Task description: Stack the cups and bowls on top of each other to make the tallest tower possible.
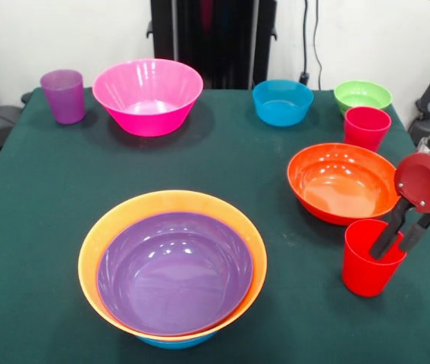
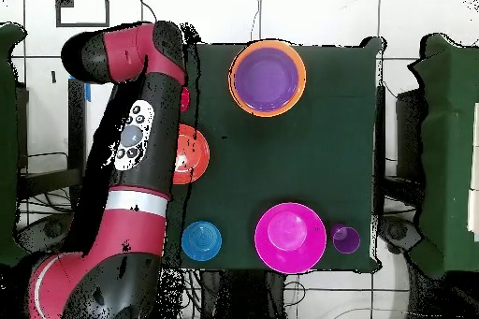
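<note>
Gripper at the near red cup

We see the gripper [image 1: 397,246] with its fingers above the red cup [image 1: 368,267]; overhead, the arm [image 2: 140,137] hides both.

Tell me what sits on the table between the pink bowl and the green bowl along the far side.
In the front view, a blue bowl sits between the pink bowl and the green bowl, apart from both.

Colours on your table, all plain, no patterns.

You have a dark green table [image 1: 48,197], a purple bowl [image 1: 175,271] nested in an orange bowl [image 1: 93,243] over a blue one [image 1: 175,342]; pink bowl [image 1: 148,95], red-orange bowl [image 1: 342,182], blue bowl [image 1: 282,101], green bowl [image 1: 362,95]; purple cup [image 1: 64,95]; two red cups [image 1: 366,127]; black-fingered gripper [image 1: 402,236].
</note>
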Tool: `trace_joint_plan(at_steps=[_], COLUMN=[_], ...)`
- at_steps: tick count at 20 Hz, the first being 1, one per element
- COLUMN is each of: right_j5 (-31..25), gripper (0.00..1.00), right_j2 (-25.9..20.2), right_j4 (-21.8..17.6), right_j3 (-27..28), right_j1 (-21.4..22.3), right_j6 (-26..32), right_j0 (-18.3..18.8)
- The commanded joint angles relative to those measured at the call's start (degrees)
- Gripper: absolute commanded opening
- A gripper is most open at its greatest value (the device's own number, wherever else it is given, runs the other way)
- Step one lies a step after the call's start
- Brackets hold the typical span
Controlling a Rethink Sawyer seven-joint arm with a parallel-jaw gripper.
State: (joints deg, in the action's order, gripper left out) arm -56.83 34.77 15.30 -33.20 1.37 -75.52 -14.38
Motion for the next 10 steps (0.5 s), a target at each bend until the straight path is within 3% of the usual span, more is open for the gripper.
trace_joint_plan(at_steps=[1,10], right_j5=[-3.6,-4.5], gripper=[1.0,1.0], right_j2=[-3.3,-3.5], right_j4=[-1.6,-0.8], right_j3=[-2.9,-4.1], right_j1=[-2.2,-1.2], right_j6=[-11.6,-12.8], right_j0=[-0.7,-1.7])
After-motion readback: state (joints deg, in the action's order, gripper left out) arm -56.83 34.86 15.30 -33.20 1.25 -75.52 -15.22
